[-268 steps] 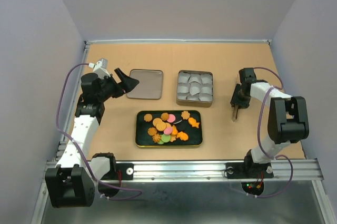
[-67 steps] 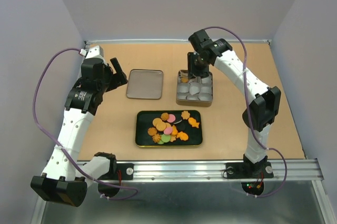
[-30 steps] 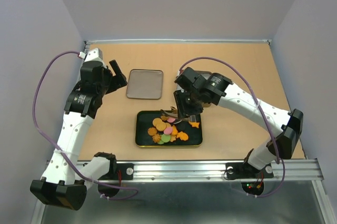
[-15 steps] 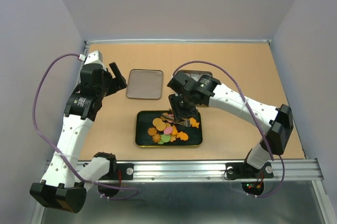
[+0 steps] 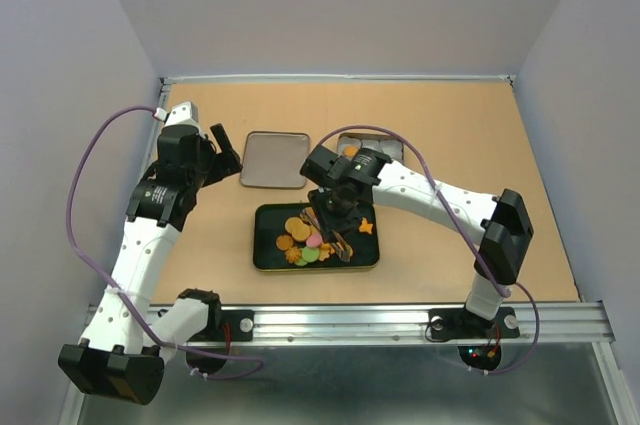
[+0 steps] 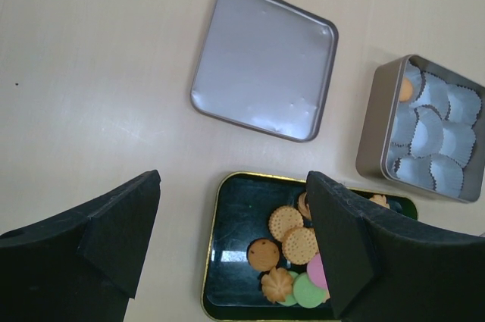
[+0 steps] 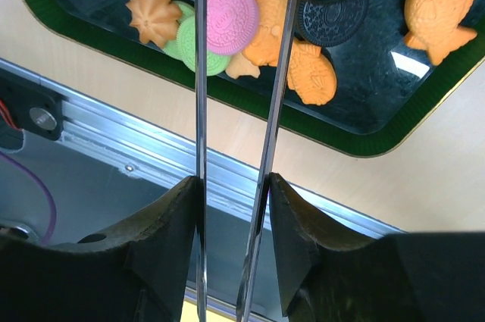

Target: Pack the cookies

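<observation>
The cookies (image 5: 308, 239) lie piled in a black gold-rimmed tray (image 5: 262, 250). My right gripper (image 5: 335, 207) is shut on thin metal tongs (image 7: 201, 72) and holds them over the pile. In the right wrist view the tong arms stand apart, either side of a pink cookie (image 7: 233, 17), beside green (image 7: 189, 43), dark sandwich (image 7: 333, 15) and fish (image 7: 436, 0) cookies. My left gripper (image 5: 225, 150) is open and empty, high above the table left of the lid. The left wrist view shows the tray (image 6: 231, 261) and cookies (image 6: 292, 235) below it.
A flat grey tin lid (image 5: 275, 159) lies behind the tray; it also shows in the left wrist view (image 6: 265, 60). A metal tin (image 6: 379, 132) lined with white paper cups (image 6: 439, 136) holds one orange cookie (image 6: 407, 89). My right arm covers most of the tin (image 5: 388, 148).
My right arm swung from the tin down and left over the tray, bringing the tongs into the cookie pile. The tray has slid slightly left. The left arm has barely moved.
</observation>
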Robot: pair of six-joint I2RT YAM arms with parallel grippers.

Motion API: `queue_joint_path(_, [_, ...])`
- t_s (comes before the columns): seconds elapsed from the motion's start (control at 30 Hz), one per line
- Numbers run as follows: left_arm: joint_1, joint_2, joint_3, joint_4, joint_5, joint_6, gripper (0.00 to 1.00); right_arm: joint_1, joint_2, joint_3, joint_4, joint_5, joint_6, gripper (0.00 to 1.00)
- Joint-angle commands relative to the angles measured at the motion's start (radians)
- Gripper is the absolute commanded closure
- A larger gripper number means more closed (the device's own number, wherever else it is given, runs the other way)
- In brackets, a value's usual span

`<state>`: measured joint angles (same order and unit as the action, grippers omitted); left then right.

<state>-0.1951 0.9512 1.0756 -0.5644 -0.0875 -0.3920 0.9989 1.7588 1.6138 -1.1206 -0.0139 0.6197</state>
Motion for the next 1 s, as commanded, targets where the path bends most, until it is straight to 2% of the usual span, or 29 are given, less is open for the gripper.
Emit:
queue_joint_path(0.0, [-0.004,-0.032,-0.016,0.043,-0.009,0.018,0.11,0.010,0.013,0.072,0.051,0.032,0.009,0.54])
queue_joint_path(0.6, [-0.004,-0.072,-0.060,0.047,-0.004,0.016,0.11,0.078,0.087,0.132,0.005,0.035,0.026,0.59])
queue_joint_path(0.97, [-0.004,-0.103,-0.086,0.044,-0.006,0.013,0.11,0.090,0.126,0.146,-0.004,0.020,0.028,0.55])
